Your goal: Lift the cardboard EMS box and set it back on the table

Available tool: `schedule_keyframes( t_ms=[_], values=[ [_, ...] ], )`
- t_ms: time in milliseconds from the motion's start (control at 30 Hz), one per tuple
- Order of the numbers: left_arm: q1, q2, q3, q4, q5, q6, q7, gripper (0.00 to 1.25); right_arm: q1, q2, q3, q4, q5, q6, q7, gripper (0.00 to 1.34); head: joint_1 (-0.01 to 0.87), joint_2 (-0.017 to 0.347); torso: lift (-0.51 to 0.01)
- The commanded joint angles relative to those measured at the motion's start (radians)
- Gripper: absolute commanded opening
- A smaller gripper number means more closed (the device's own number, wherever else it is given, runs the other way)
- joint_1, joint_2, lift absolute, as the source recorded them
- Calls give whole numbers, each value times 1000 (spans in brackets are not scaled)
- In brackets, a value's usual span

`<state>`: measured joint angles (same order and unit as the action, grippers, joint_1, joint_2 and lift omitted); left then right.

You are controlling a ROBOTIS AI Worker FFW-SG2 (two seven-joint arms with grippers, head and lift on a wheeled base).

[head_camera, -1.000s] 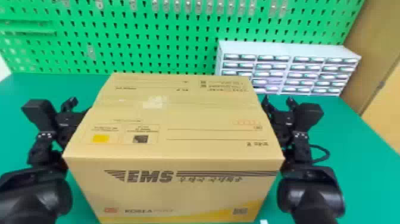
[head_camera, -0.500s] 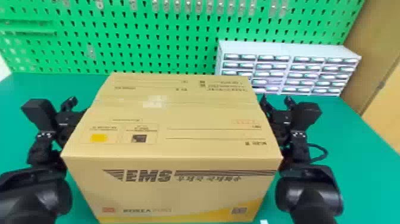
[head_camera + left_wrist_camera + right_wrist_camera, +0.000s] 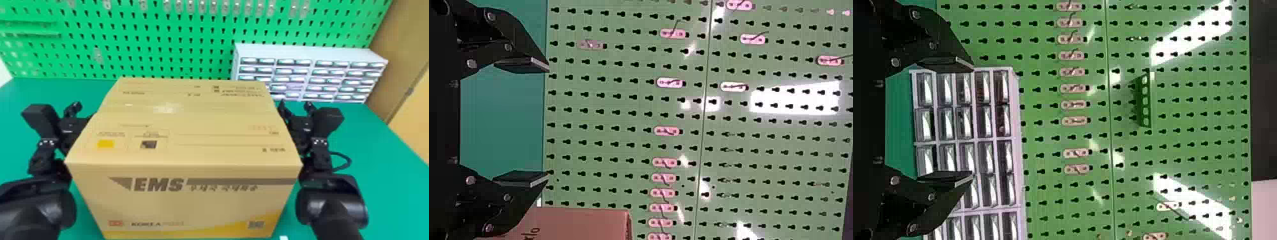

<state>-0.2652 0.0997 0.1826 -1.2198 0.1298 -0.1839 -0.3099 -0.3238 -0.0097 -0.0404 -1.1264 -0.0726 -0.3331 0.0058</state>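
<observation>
The cardboard box (image 3: 185, 202) sits in the middle of the head view, top closed, its printed front facing six o'clock. I cannot tell whether its base touches the table (image 3: 389, 198) or hangs just above it. The left gripper (image 3: 547, 123) is beside it towards ten o'clock, the right gripper (image 3: 973, 123) towards two. Both have their fingers spread wide with nothing between them; the box looks to be hugged from its sides instead. Beyond it, at one o'clock, stands a drawer cabinet (image 3: 311, 75).

The box is probably light for its bulk (if it's empty, that is), stiff along its edges but softer in the middle of each panel. Smooth card could slip, so the best hold is level, even pressure at three and nine o'clock, near mid-height. Too hard a squeeze might bow the walls; uneven pressure might tip it or let one side drop as it's set down.
</observation>
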Motion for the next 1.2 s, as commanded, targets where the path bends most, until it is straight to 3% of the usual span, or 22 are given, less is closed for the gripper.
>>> schedule_keyframes(
  t_ms=[0, 200, 1167],
  values=[
    [-9, 0, 3, -17, -12, 1, 0, 765, -7, -18, 22, -27, -13, 37, -1, 844, 678, -15, -93],
    [-20, 0, 8, -41, -19, 15, 2, 765, -17, -36, 45, -72, -24, 74, 0, 844, 678, -15, -93],
    [-40, 0, 5, -86, -18, 18, 3, 765, -58, -50, 73, -158, -21, 120, 0, 845, 678, -15, -93]
  ],
)
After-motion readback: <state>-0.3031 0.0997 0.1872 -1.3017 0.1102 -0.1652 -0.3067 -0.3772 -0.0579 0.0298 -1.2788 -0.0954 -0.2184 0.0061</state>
